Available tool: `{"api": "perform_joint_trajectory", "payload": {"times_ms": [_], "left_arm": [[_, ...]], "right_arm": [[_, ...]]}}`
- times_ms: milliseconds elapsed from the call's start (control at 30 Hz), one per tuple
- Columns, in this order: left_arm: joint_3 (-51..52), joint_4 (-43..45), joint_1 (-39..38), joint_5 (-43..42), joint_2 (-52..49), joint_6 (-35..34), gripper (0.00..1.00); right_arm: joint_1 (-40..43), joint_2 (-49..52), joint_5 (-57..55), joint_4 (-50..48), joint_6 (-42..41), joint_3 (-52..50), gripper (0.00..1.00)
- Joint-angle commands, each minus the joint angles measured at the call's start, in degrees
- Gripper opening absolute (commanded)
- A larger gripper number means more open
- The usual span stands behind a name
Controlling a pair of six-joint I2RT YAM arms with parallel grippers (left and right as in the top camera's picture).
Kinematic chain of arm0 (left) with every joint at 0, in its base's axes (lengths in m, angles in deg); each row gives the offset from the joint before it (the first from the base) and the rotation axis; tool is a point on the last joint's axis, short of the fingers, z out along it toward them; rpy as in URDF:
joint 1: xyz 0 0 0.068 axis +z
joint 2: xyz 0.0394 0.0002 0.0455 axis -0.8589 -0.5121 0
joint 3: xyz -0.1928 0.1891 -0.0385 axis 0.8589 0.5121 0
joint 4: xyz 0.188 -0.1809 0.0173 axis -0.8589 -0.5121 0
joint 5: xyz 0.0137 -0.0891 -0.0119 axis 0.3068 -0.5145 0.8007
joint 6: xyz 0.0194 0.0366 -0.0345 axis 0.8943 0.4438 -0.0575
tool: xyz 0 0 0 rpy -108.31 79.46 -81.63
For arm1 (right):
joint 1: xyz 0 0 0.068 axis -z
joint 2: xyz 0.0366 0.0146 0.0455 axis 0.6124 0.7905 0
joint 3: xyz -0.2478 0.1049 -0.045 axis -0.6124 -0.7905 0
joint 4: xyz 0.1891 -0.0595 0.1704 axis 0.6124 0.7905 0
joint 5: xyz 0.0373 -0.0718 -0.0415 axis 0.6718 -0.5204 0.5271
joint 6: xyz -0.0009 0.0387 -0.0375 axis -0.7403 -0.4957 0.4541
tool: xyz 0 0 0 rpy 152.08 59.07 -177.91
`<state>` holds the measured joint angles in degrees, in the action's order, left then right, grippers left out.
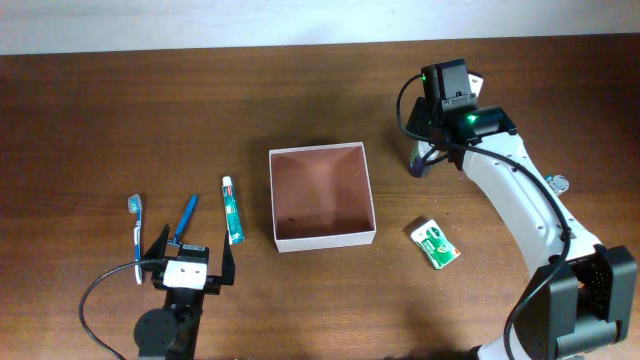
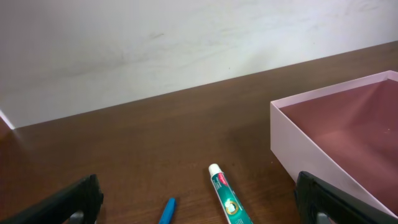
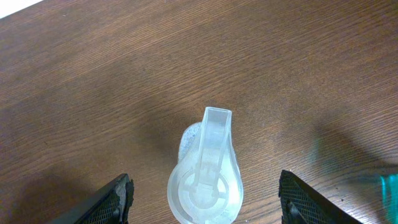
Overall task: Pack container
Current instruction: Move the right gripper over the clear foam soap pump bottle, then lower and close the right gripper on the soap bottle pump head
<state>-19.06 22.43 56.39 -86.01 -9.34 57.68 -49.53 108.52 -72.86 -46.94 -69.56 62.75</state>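
Because our right end effector [image 3: 210, 199] hangs partly open over the clear pump bottle [image 3: 208, 158], just right of the container [image 1: 322, 239] at the middle of the counter [image 1: 120, 120], we risk tipping the bottle if one finger lands off-centre.

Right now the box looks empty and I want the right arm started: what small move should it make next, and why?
Probably lower the right gripper straight down and close on the clear pump bottle. In the right wrist view its open fingers stand either side of the bottle, and the container holds nothing yet.
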Motion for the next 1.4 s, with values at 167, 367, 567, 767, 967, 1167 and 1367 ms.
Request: {"api": "perform_joint_trajectory", "payload": {"times_ms": [167, 367, 567, 767, 967, 1167, 1367], "left_arm": [[0.3, 0.0, 0.3, -0.6, 0.2, 0.9, 0.99], [0.3, 0.0, 0.3, -0.6, 0.2, 0.9, 0.99], [0.3, 0.0, 0.3, -0.6, 0.2, 0.9, 0.99], [0.3, 0.0, 0.3, -0.6, 0.2, 0.9, 0.99], [0.3, 0.0, 0.3, -0.6, 0.2, 0.9, 0.99], [0.3, 0.0, 0.3, -0.6, 0.2, 0.9, 0.99], [0.3, 0.0, 0.3, -0.6, 0.2, 0.9, 0.99]], "right_arm": [[0.3, 0.7, -0.3, 0.5, -0.2, 0.6, 0.70], [0.4, 2.5, -0.3, 0.3, 1.3, 0.6, 0.71], [1.1, 2.7, -0.3, -0.1, 1.9, 0.6, 0.69], [1.8, 2.7, -0.5, -0.2, 5.4, 0.6, 0.46], [1.8, 2.7, -0.2, 0.1, 6.3, 0.6, 0.38], [1.7, 2.7, 0.2, 0.1, 9.1, 0.6, 0.29], [1.7, 2.3, 0.4, 0.3, 13.3, 1.0, 0.26]]}}
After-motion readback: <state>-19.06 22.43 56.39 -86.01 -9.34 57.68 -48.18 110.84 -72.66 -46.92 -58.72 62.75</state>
